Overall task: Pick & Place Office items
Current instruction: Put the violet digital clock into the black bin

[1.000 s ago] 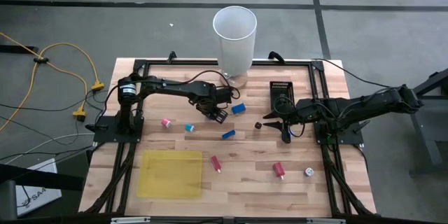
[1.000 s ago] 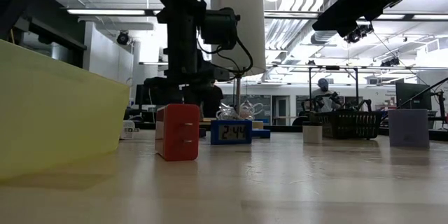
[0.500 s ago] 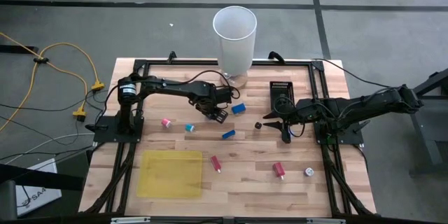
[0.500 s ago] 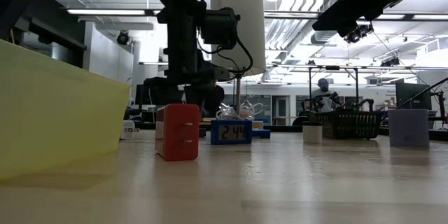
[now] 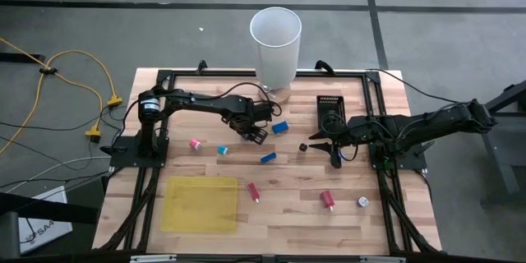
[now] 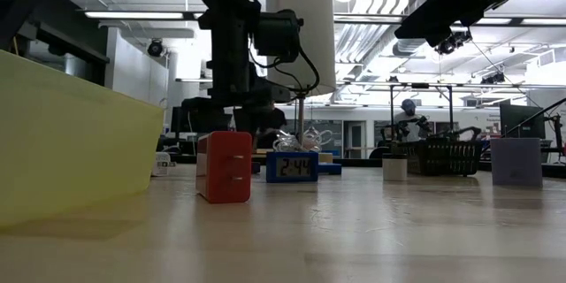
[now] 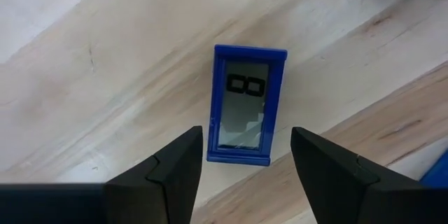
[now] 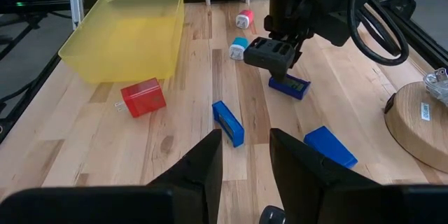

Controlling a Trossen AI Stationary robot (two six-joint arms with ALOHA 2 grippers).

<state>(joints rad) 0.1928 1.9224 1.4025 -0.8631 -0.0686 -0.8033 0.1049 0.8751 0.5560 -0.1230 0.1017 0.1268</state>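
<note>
Left gripper (image 7: 241, 164) above blue display piece (image 7: 246, 105), mid-desk toward far edge; fingers spread either side, straddling for grasp. Right gripper (image 5: 333, 151) waits right-centre, fingers narrowly parted, empty.

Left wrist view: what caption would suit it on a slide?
Open left gripper poised over a small blue item with a grey display lying on the wooden table.

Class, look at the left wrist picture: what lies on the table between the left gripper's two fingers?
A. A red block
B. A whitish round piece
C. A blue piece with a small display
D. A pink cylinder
C: the left gripper stands open over a blue piece with a display lying on the wood.
</note>
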